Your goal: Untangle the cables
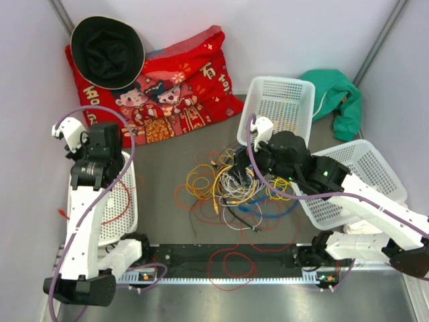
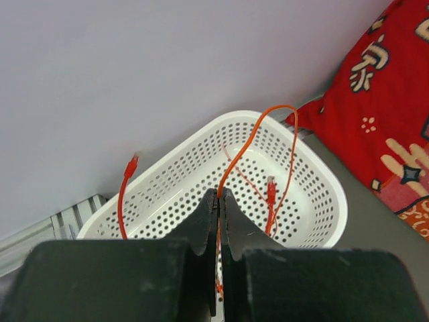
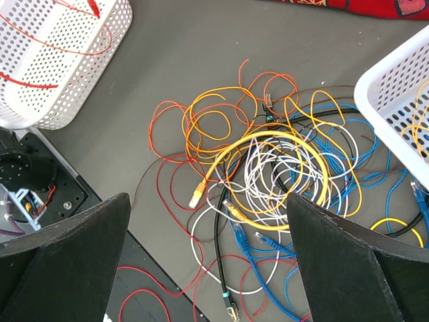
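Cables (image 1: 234, 184) lie tangled among three white baskets (image 1: 278, 100).

Pale, plain walls (image 1: 301, 33) stand around a dark grey table (image 1: 161, 168), with a thin metal bar (image 1: 384, 35) in each back corner.

The left arm (image 1: 84, 228) stands at the near left. It rises from its base and reaches toward the far side, with its wrist tipped downward. The left gripper (image 2: 220, 196) has its jaws pressed together, pinching an orange cable (image 2: 251, 144) between the tips. The right arm (image 1: 375, 208) folds at the near right and stretches left toward the middle. The right gripper (image 3: 208, 201) points down, jaws spread wide, holding nothing.
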### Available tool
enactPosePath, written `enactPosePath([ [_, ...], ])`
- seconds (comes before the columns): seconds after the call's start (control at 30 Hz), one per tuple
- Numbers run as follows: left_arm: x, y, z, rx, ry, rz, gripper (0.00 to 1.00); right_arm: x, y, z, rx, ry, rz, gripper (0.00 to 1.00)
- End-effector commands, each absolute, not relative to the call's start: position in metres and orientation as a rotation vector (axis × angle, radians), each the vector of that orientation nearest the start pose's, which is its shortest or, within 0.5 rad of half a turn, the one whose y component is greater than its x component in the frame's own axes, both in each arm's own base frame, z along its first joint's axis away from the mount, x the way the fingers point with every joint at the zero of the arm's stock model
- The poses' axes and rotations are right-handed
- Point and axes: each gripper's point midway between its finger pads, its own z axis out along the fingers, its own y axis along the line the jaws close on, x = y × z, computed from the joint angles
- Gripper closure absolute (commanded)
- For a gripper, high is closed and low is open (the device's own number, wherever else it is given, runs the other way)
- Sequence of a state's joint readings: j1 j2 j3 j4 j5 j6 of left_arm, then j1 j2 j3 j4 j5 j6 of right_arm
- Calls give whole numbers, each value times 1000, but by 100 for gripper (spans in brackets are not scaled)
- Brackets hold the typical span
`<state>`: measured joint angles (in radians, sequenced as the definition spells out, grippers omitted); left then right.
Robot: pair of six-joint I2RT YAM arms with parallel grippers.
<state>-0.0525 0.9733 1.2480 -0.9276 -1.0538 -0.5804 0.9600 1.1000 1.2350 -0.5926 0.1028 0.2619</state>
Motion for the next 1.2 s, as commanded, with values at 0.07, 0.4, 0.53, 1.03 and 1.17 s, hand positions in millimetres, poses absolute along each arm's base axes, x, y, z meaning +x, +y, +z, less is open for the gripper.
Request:
enactPosePath([
  [0.07,205,141,294,-1172,1616,732,100,199,271,304,-645,1951,675,1],
  [0.4,185,156,368,-1264,1372,778,100,197,270,304,-652,1954,671,1],
  [0.53,195,153,396,-1261,1342,721,100,197,270,305,-653,1954,672,1],
  [1.03,176,155,323,-1220,1445,861,100,196,269,296,-654,1978,670,1],
  [1.17,171,156,288,-1206,1512,911,100,194,268,293,-657,1984,669,1],
])
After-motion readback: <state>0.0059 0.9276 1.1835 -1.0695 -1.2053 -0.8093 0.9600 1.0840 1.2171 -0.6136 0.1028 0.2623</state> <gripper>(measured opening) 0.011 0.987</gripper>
